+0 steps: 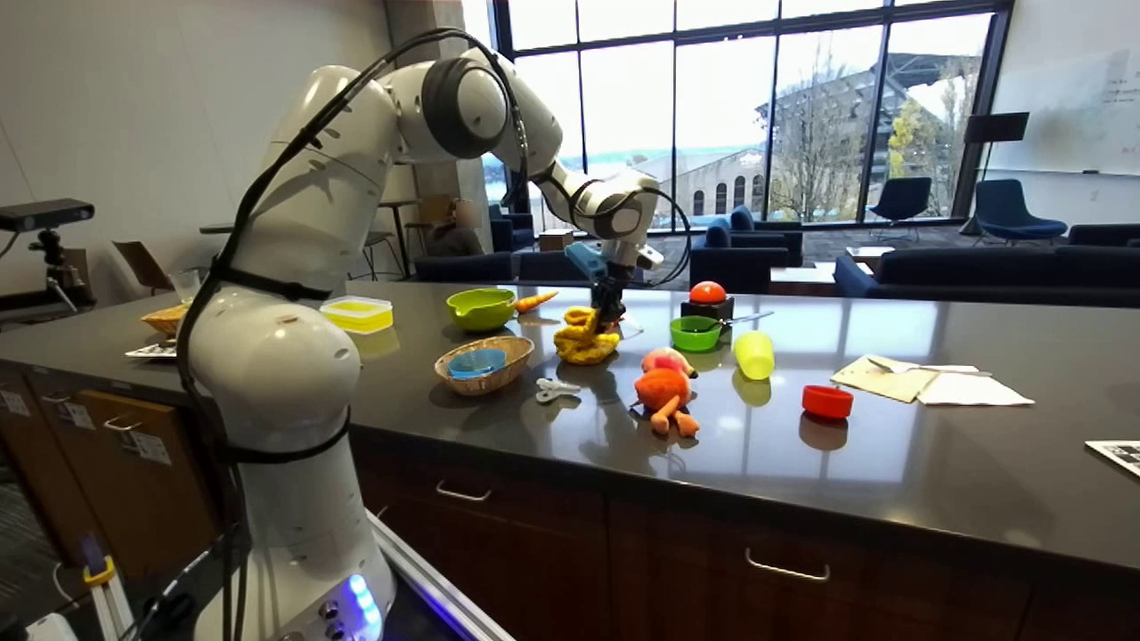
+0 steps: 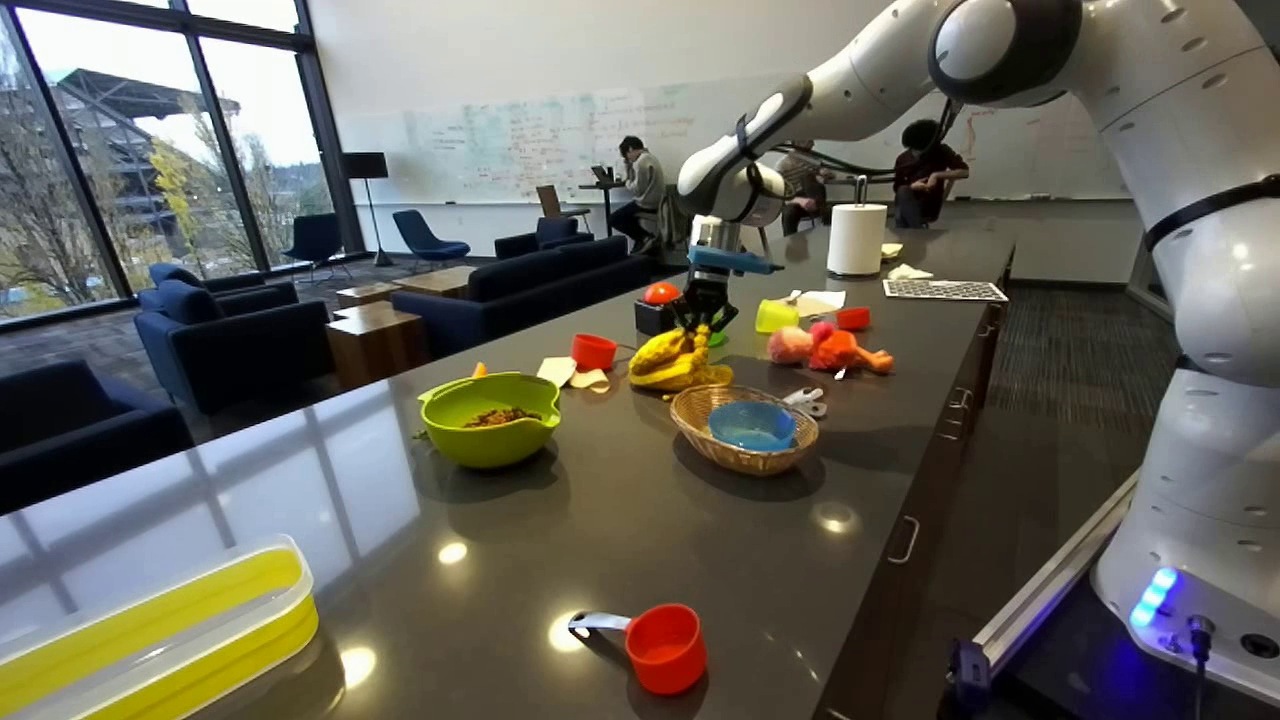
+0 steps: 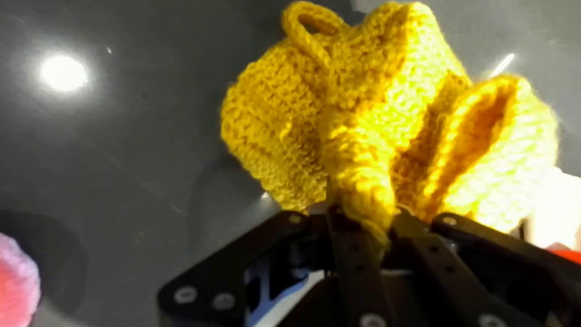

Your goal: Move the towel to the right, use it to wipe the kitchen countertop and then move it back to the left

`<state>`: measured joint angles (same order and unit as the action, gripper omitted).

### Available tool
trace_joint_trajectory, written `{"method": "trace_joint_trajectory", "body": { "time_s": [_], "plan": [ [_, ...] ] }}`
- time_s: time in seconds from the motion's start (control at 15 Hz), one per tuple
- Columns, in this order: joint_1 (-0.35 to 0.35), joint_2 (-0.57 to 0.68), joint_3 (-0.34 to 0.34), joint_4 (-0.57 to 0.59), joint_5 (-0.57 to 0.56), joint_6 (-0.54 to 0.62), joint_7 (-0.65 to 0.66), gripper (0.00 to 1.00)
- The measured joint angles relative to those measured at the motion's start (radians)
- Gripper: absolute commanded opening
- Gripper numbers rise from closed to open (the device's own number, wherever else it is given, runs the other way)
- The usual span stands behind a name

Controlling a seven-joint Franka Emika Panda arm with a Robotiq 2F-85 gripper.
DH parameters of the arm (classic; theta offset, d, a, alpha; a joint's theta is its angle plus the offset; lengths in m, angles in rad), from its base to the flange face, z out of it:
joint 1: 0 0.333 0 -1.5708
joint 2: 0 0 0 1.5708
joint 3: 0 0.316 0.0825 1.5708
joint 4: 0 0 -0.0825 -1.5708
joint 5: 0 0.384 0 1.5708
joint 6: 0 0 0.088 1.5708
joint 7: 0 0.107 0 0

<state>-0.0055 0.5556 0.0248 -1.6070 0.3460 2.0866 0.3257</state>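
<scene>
the tool [image 3: 368, 215] is clamped on the yellow towel [image 3: 376, 118]: in the wrist view its fingers press together on a twisted knitted fold, and that view alone shows clearly the stitches and a small loop of the cloth. in both exterior views the towel stands crumpled just beside the wicker basket [image 2: 725, 455], not touching it, its lower folds apparently on the counter [image 2: 520, 570]. a blue bowl [image 2: 752, 432] sits inside the basket, and only the exterior views take these two in.

a white clip [image 1: 557, 389] is just beside the basket too; in an exterior view a gap parts them. a green bowl [image 2: 490, 447] is near the basket in both exterior views; in an exterior view brown bits [image 2: 503, 416] inside it can be seen, while elsewhere its wall hides them. a carrot [image 1: 536, 301] lies beyond the basket, whole in an exterior view.

an orange-and-pink plush toy [image 1: 663, 392] is farther from the basket than the towel is; both exterior views show its body, but the wrist view catches just a pink fuzzy edge [image 3: 16, 281] that matches its colour. well apart from the basket, a red measuring cup [image 2: 668, 650] with a metal handle and a white paper roll [image 2: 857, 240] appear only in an exterior view.
</scene>
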Motion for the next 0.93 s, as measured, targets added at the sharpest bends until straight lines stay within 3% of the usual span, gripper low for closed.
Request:
{"method": "trace_joint_trajectory", "body": {
  "time_s": [0.47, 0.93],
  "plan": [
    [-0.085, -0.003, -0.001, 0.013, 0.124, -0.036, -0.055, 0.02],
    [-0.033, -0.006, 0.037, 0.011, 0.113, -0.09, -0.144, 0.02]
  ]
}}
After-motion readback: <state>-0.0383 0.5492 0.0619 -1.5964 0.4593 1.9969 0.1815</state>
